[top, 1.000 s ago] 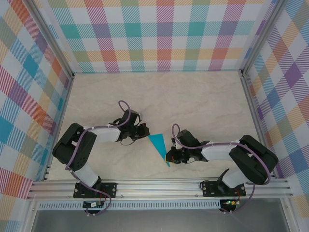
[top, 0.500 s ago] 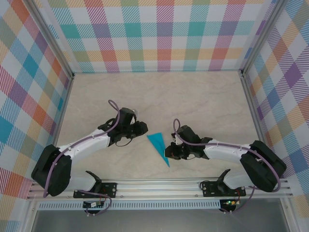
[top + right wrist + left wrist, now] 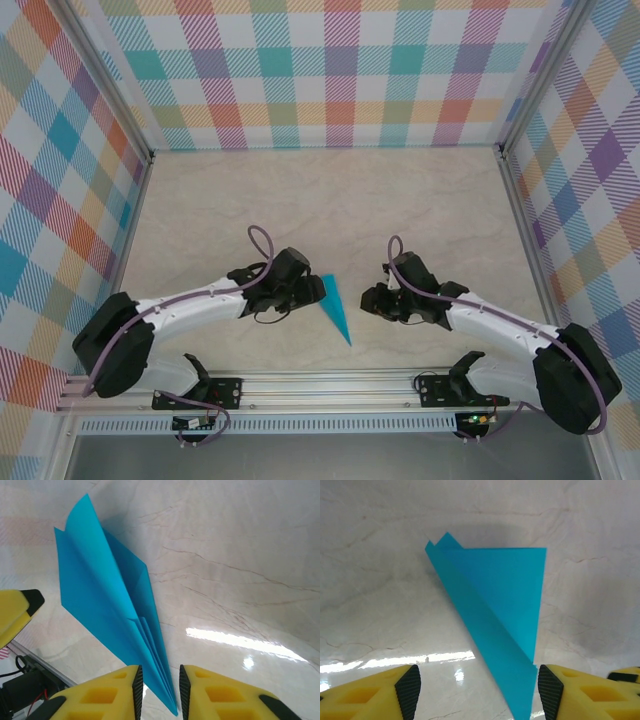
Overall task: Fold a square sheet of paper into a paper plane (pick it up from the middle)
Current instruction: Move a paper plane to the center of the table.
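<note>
The square sheet of paper is folded into a narrow teal paper plane (image 3: 335, 308) that lies on the marble table between the two arms, with its sharp tip toward the near edge. My left gripper (image 3: 318, 290) sits at the plane's left side. In the left wrist view this gripper (image 3: 475, 685) is open wide, and the paper plane (image 3: 500, 605) runs between the pads, its tip close to the right pad (image 3: 547, 687). My right gripper (image 3: 371, 299) is just right of the plane. This gripper (image 3: 159, 690) stands slightly open above the table, clear of the paper plane, and the pads do not press it.
The aluminium rail (image 3: 330, 385) with both arm bases runs along the near edge. Plaid walls (image 3: 340, 70) with metal posts close off the left, back and right. Bare marble tabletop (image 3: 330, 200) stretches beyond the grippers.
Both grippers have gone from shut to open and let go of the plane. The left gripper has moved slightly toward the near edge. The right gripper has drawn back to the right.
</note>
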You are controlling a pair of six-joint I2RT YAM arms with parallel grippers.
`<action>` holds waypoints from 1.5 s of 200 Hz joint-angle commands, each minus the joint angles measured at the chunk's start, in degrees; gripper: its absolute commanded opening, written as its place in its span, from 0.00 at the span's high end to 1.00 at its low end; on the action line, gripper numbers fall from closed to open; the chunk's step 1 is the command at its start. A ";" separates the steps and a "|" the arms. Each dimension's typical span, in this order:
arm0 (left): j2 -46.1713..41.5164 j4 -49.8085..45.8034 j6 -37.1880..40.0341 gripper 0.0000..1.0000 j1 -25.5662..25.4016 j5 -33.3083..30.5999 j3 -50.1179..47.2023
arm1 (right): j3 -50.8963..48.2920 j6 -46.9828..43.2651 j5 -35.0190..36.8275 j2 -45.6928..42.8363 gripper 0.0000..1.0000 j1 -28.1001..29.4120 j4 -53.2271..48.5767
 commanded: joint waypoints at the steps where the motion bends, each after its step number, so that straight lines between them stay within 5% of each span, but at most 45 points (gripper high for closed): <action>1: 3.22 1.84 -3.67 0.33 -1.03 -0.15 3.03 | -0.09 -2.63 1.27 -1.34 0.69 -0.14 -4.03; 61: 6.98 2.56 -4.96 0.30 -1.14 0.89 5.01 | -0.34 -3.83 -3.20 0.57 0.61 -0.09 0.14; 154: 4.32 1.33 -4.46 0.70 -0.98 1.16 1.52 | 3.45 -4.89 -7.77 11.61 0.57 1.22 5.40; 300: 1.54 -1.74 -4.00 0.90 -0.01 -0.26 -1.94 | 11.05 -7.24 -10.30 23.29 0.50 4.65 7.36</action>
